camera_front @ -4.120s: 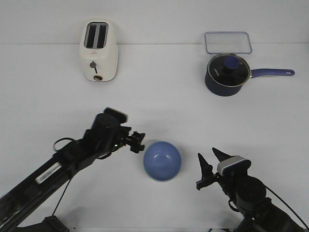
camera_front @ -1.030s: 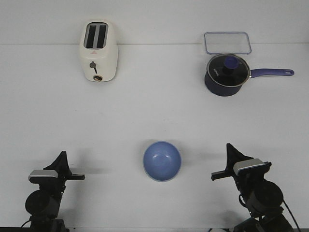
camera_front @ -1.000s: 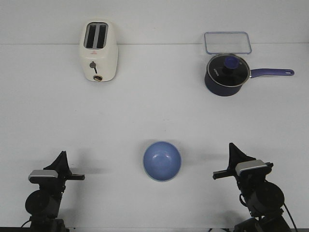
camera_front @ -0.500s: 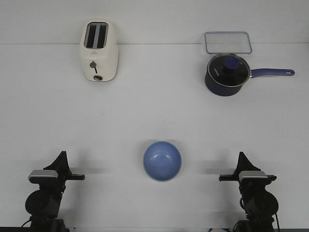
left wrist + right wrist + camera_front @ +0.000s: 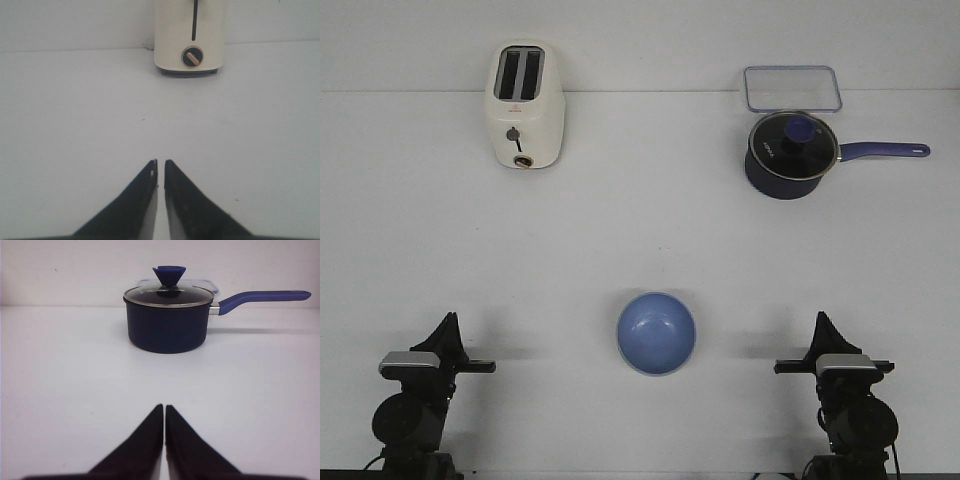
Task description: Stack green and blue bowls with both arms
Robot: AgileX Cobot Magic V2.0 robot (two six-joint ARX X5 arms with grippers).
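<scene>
Resting at the near edge of the table, the left gripper (image 5: 160, 167) has its two black fingers drawn almost together, a thin slit between the tips and nothing in it; the wrist view looks straight across bare tabletop to the cream toaster (image 5: 190, 35) at the far side. The right gripper (image 5: 164, 411) is pinched just as narrow and equally empty, pointing toward the dark navy saucepan (image 5: 167, 322) with its glass lid and blue handle. In the front view the left gripper (image 5: 448, 330) and right gripper (image 5: 823, 328) sit low in the two near corners, well apart from everything. Between them, near the front middle of the table, stands the blue bowl (image 5: 656, 333), upright and untouched. A sliver of paler rim along its lower edge hints that the green bowl may be nested beneath it, but this cannot be told for sure; no separate green bowl shows anywhere. A clear rectangular container (image 5: 791, 88) lies behind the saucepan. Judging by this layout, the stacking looks finished and both arms look parked; the next move calls only for confirming the stack
</scene>
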